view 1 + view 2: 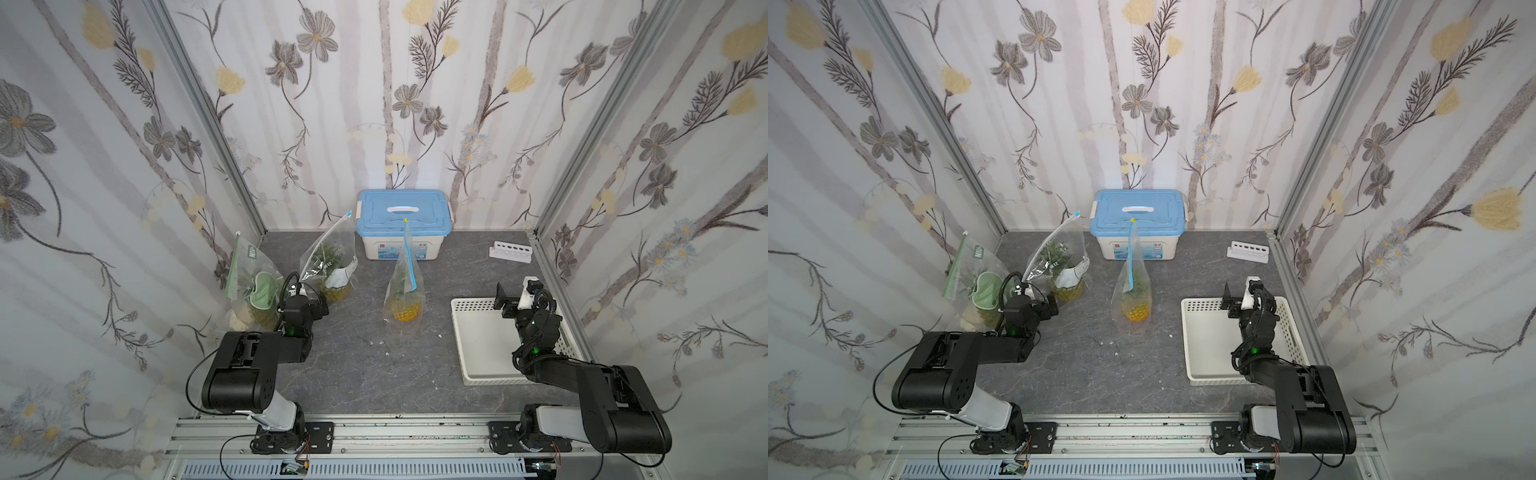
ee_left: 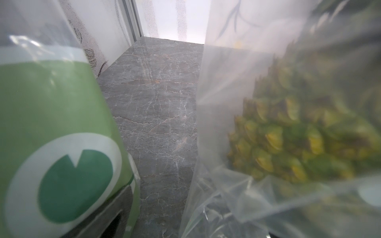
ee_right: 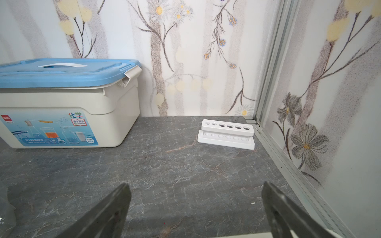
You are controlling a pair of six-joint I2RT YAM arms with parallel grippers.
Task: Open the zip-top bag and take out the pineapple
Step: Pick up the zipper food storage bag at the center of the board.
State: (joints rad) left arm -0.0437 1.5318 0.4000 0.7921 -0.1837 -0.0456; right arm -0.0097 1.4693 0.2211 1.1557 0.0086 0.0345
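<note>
Three zip-top bags stand on the grey marbled worktop (image 1: 365, 382), each with a pineapple inside. The centre bag (image 1: 405, 286) stands upright, well apart from both arms. A blue zip strip runs down its front and its pineapple (image 1: 406, 309) sits at the bottom. In both top views its top edge overlaps the blue-lidded storage box (image 1: 405, 220), which stands just behind it against the back wall.

To the left a clear bag with a white label (image 1: 330, 266) leans over. Further left, by the side wall, stands a green-printed bag (image 1: 253, 282). The left gripper (image 1: 308, 300) sits low between these two. In its wrist view the green-printed bag (image 2: 51, 123) crowds one side and the clear bag (image 2: 226, 103) crowds the other, its fruit blurred behind the film. Bare worktop shows between them. Film hides most of the jaws, but they are spread wide and nothing sits between them.

The right gripper (image 1: 505, 301) hangs over the far edge of a white perforated basket (image 1: 478, 361) on the right side. In its wrist view the right gripper (image 3: 195, 212) has its jaws wide apart, with only worktop between them. A white test-tube rack (image 1: 511, 251) lies near the back right corner. A few small white crumbs (image 1: 378, 343) dot the worktop in front of the centre bag.
</note>
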